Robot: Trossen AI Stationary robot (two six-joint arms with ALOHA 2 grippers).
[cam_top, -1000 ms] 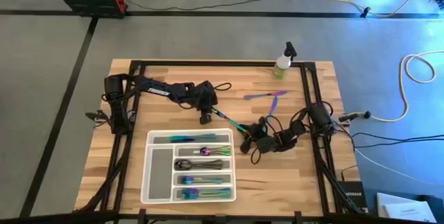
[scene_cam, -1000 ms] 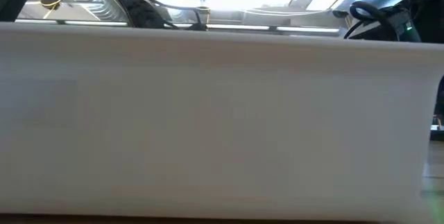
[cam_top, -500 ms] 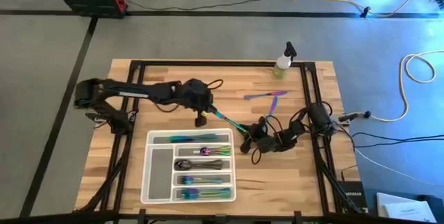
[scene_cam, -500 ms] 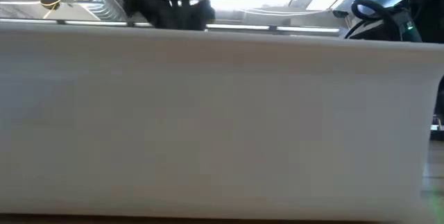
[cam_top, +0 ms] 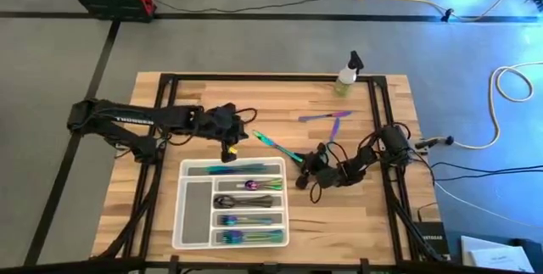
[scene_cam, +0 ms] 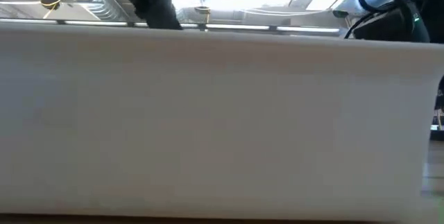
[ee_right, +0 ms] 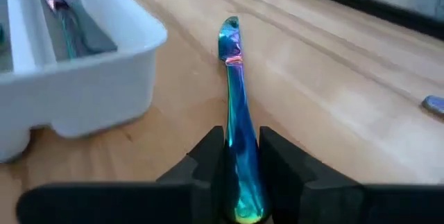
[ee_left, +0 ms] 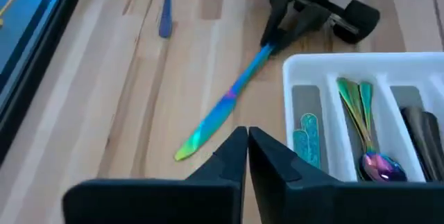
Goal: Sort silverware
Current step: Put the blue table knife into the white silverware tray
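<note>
An iridescent knife [cam_top: 273, 145] of the silverware is in my right gripper [cam_top: 299, 162], just beyond the far right corner of the white compartment tray [cam_top: 181, 206]. Its blade tip [ee_right: 230, 26] points toward the table's far left. My left gripper [cam_top: 227, 149] is shut and empty, at the tray's far edge, a short way left of the blade tip. Several forks, spoons and knives [cam_top: 246, 185] lie in the tray's compartments. Two more pieces [cam_top: 325, 116] lie on the table farther back. My right gripper pinches the knife's handle [ee_right: 238, 113] between its two fingers, near the handle's end. The fingers come from the table's right, roughly level, and lie along the knife. The blade sticks out ahead of them; whether its tip touches the table, I cannot tell.
A small spray bottle [cam_top: 346, 76] stands at the far edge, right of centre. The black frame rails [cam_top: 377, 104] run along the table's sides. In the low view the tray's white wall [scene_cam: 222, 113] blocks nearly everything. Bare wood lies right of the tray.
My left gripper has drawn back from the knife's blade end toward the table's left edge, its arm folding back. The knife has stayed in my right gripper, nearly where it was.
</note>
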